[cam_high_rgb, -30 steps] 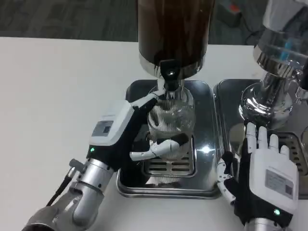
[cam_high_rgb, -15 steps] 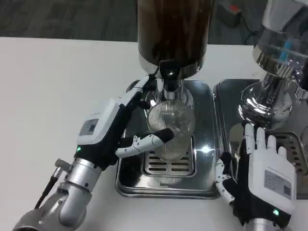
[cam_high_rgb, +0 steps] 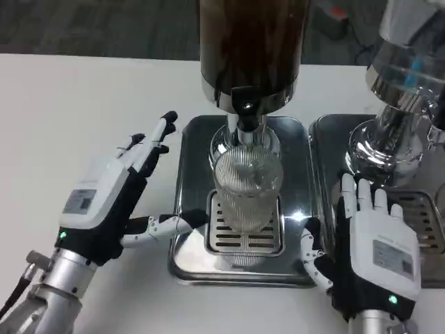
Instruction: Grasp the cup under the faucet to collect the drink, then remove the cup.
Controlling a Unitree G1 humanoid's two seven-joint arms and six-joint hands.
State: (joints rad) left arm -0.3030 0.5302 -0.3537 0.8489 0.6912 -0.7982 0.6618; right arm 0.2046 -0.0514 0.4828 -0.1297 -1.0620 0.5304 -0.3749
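Observation:
A clear ribbed cup point(cam_high_rgb: 247, 186) stands upright on the slotted grate of the steel drip tray point(cam_high_rgb: 191, 261), right under the black faucet point(cam_high_rgb: 245, 111) of the dark drink dispenser point(cam_high_rgb: 250, 49). My left hand point(cam_high_rgb: 111, 198) is to the left of the tray with its fingers spread, apart from the cup and holding nothing. My right hand point(cam_high_rgb: 372, 250) lies flat with fingers apart at the tray's right front corner, also holding nothing.
A second steel tray point(cam_high_rgb: 327, 139) on the right carries a clear dispenser with a shiny chrome base point(cam_high_rgb: 386, 142). White table point(cam_high_rgb: 76, 111) stretches out to the left. Dark floor lies beyond the table's far edge.
My left hand has let go of the cup and pulled back to the left, off the tray, fingers spreading. The cup stays under the faucet. The right hand shifted slightly forward.

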